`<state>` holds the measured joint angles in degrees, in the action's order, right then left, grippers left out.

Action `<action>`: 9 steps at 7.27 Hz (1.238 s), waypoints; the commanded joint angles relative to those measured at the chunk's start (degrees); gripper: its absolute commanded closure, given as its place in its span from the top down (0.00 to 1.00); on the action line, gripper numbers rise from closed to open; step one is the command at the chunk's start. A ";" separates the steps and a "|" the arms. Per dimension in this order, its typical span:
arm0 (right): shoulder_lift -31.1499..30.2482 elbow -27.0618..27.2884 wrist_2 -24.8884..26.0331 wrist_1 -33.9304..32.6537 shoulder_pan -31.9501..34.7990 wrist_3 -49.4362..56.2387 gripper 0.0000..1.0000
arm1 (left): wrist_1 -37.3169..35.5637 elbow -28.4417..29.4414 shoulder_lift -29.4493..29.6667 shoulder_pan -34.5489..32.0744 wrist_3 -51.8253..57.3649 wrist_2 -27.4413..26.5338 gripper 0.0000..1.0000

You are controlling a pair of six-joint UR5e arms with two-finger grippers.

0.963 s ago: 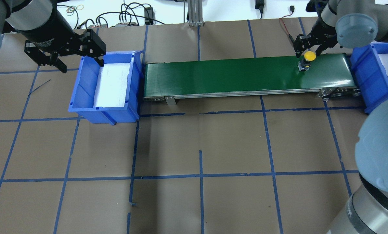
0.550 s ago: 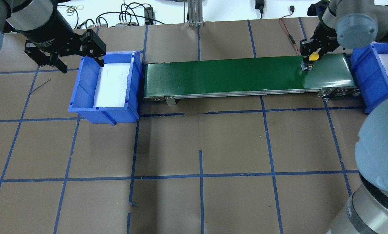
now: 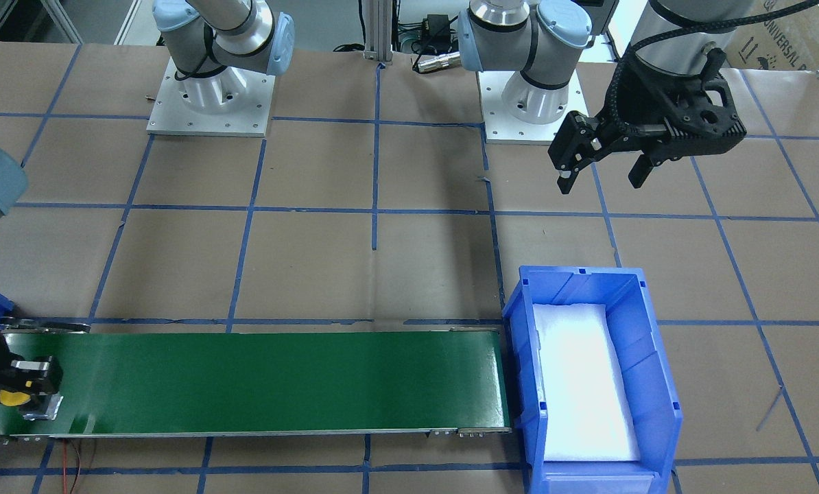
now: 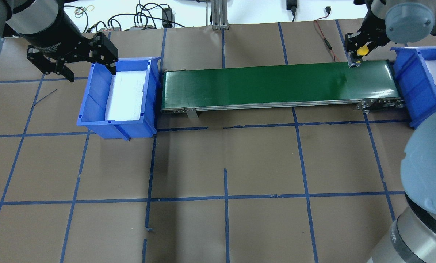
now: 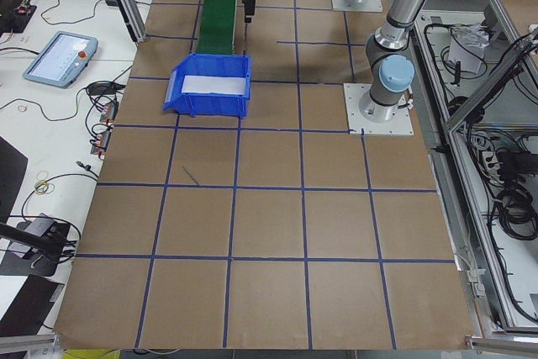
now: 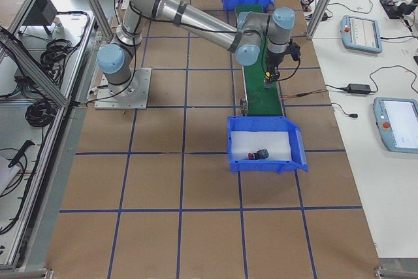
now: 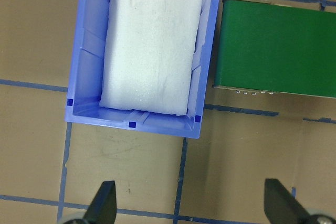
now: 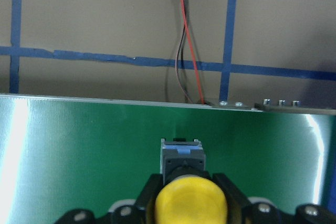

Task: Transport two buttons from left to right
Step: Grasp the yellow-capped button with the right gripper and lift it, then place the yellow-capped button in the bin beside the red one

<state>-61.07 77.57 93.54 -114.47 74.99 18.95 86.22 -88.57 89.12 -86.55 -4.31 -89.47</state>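
My right gripper (image 4: 357, 51) is shut on the yellow button (image 4: 363, 49) and holds it just over the right end of the green conveyor belt (image 4: 258, 82). The right wrist view shows the yellow cap (image 8: 191, 199) between the fingers, with the grey-blue body (image 8: 181, 157) pointing down at the belt (image 8: 79, 145). The red button (image 6: 252, 155) lies in the right blue bin (image 6: 261, 119). My left gripper (image 4: 92, 74) is open and empty, above the near-right corner of the left blue bin (image 4: 94, 124), which holds only white foam (image 7: 152, 45).
A red and black cable (image 8: 184, 51) lies on the table behind the belt's right end. The right bin (image 4: 404, 78) sits against the belt's right end, the left bin (image 3: 519, 343) against its left end. Brown table with blue tape lines lies in front.
My right gripper has shut on the yellow button and moved it right and toward the far edge of the belt, lifting it. The left arm has not moved.
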 commanded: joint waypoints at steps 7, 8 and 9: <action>2.79 -1.99 -5.82 -0.75 -21.38 18.23 0.27 | 0.00 0.06 0.00 0.06 0.00 0.00 1.00; 4.28 -0.59 -5.83 -3.02 -22.07 21.36 0.27 | 0.00 -0.03 0.00 0.06 0.00 0.00 1.00; 4.90 1.86 -5.91 -6.35 -22.86 21.66 0.27 | 0.00 0.06 0.00 0.06 0.00 0.00 1.00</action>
<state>-57.34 76.95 87.83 -117.44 53.05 39.18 86.21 -88.54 89.12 -86.49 -4.31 -89.47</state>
